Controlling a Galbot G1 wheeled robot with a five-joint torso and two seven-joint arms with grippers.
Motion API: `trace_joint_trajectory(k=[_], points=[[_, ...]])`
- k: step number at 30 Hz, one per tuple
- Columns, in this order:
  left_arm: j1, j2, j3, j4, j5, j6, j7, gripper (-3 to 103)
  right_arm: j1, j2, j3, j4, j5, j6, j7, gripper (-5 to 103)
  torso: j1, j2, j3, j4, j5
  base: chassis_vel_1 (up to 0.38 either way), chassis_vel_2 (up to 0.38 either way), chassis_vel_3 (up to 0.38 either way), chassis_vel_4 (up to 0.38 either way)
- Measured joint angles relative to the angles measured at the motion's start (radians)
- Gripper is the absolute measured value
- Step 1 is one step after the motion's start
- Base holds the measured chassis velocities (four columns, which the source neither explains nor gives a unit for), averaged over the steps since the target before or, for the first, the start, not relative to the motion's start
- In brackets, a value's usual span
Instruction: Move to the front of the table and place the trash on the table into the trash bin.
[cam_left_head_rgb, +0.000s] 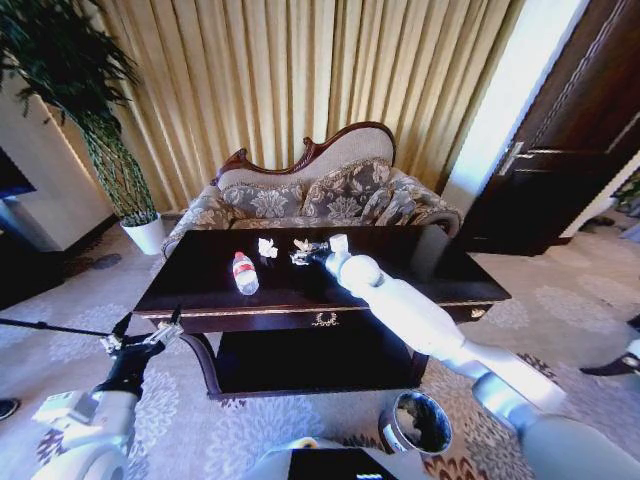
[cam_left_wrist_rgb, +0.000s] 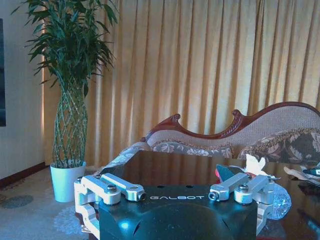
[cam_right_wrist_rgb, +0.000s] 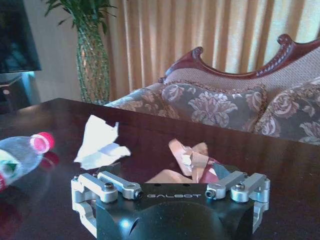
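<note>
The dark glossy table (cam_left_head_rgb: 420, 268) stands in front of me. The trash on it is a clear plastic bottle (cam_left_head_rgb: 243, 272) lying on its side and two crumpled scraps, one white and one tan and red. My right arm reaches over the table, and its gripper (cam_left_head_rgb: 304, 256) is open at the second crumpled scrap (cam_right_wrist_rgb: 192, 159), which lies just ahead of its jaws. In the right wrist view the other scrap (cam_right_wrist_rgb: 100, 142) and the red-capped bottle (cam_right_wrist_rgb: 20, 159) lie off to one side. My left gripper (cam_left_head_rgb: 150, 328) hangs open, low by the table's front left corner. The round trash bin (cam_left_head_rgb: 418, 424) stands on the carpet by my right side.
A floral sofa (cam_left_head_rgb: 320, 190) stands right behind the table. A tall plant in a white pot (cam_left_head_rgb: 147, 233) is at the back left, and a dark door (cam_left_head_rgb: 570, 130) at the right. Patterned carpet lies open on both sides of the table.
</note>
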Motion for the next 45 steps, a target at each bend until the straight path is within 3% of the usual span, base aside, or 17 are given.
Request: trace_joint_trajectory(k=[17,28,43,45], points=[[-0.004,-0.002,0.002,0.0,-0.002,-0.002,0.002,100,0.021,0.002,0.037,-0.004,0.015,-0.006,0.02,100,0.0,0.0,0.0,-0.0001,0.0001,0.0,0.0,0.0,0.0],[-0.004,-0.006,0.002,0.0,-0.001,-0.006,0.002,100,0.057,0.052,0.025,-0.118,0.01,-0.003,0.024,100,0.0,0.0,0.0,0.0002,0.0001,0.0,0.0,0.0,0.0],[-0.014,-0.015,0.009,0.0,0.0,-0.006,0.003,100,0.051,0.049,0.014,-0.153,-0.016,-0.002,0.023,101,0.0,0.0,0.0,-0.0001,0.0002,0.0,0.0,0.0,0.0],[-0.014,-0.015,0.008,0.0,0.0,-0.006,0.003,100,0.049,0.052,0.013,-0.153,-0.019,-0.001,0.023,91,0.0,0.0,0.0,0.0,0.0002,0.0,0.0,0.0,0.0]])
